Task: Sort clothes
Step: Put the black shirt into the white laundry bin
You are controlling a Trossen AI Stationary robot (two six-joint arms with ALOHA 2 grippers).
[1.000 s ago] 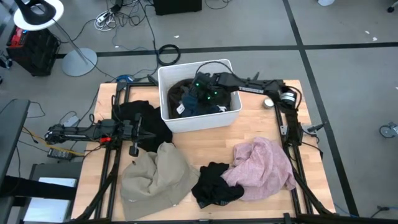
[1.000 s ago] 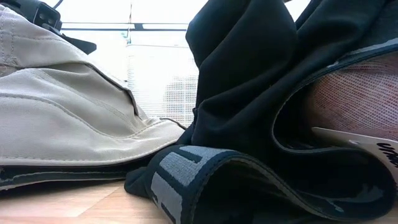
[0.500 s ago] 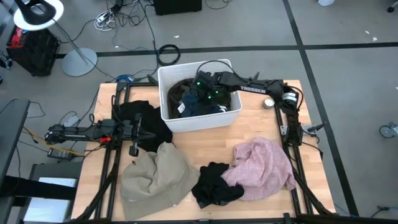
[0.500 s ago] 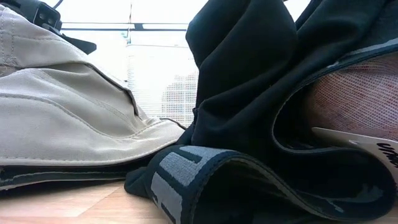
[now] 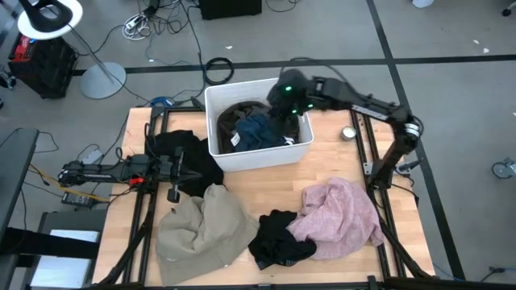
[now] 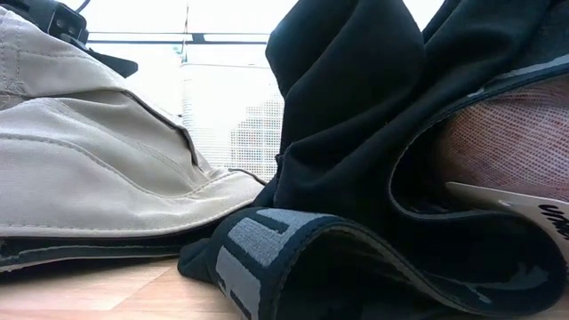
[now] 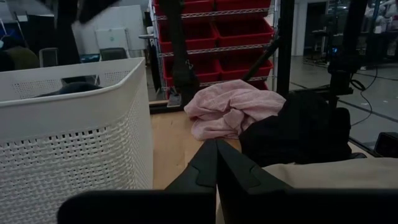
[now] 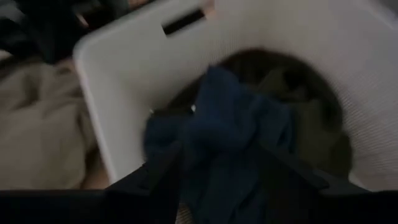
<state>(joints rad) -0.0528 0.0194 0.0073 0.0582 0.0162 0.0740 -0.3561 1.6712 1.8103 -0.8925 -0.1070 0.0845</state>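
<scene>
The white bin (image 5: 260,159) stands at the table's far middle, with a teal-blue garment (image 5: 260,130) and an olive-green one (image 5: 232,114) lying inside. My right gripper (image 8: 224,180) hovers open above the bin's right part (image 5: 282,107), over the teal-blue garment (image 8: 217,118), touching nothing. At the table's left my left gripper (image 7: 216,163) waits shut beside a black garment (image 5: 189,157). Spread along the near half of the table are the beige garment (image 5: 200,229), a second black one (image 5: 278,240) and the pink one (image 5: 339,213).
A small round silvery object (image 5: 348,133) sits on the table right of the bin. In the low view the beige garment (image 6: 89,160) and the black one (image 6: 356,124) fill the foreground, with the bin's wall (image 6: 231,116) behind. Bare wood shows between bin and pink garment.
My right gripper has risen up out of the bin and drawn toward the table's far right. The teal-blue garment stays behind in the bin, now uncovered.
</scene>
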